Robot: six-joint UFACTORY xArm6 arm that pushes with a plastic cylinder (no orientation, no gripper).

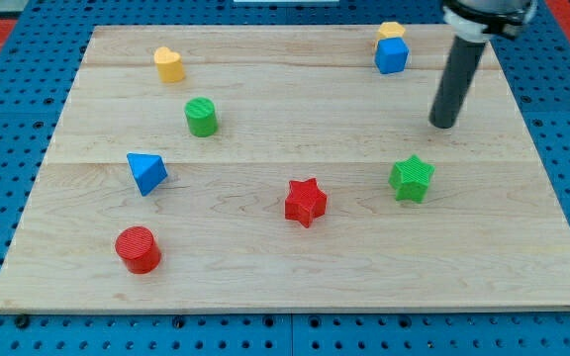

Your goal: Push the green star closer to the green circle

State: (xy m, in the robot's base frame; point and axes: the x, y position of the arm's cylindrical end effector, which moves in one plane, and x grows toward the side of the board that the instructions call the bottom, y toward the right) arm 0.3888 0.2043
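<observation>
Green star [412, 179] sits on the view's right half of the wooden board [295, 287], a bit below the middle, with bare wood all around it and a fair stretch before the right edge. My tip [444, 124] is up and to the right of it, apart from it, touching no block; it's just a plain rod, so there's nothing to spread or pinch. The green circle [202, 117] is well off toward the view's left, higher up. Between them it's mostly open; the red star [306, 202] sits lower left of the green one. The arm above the rod gets cut off at the view's top. The yellow block [392, 31] at the top is touching the blue cube [391, 55], shape hard to make out. The star has no real long axis; one point aims up.
</observation>
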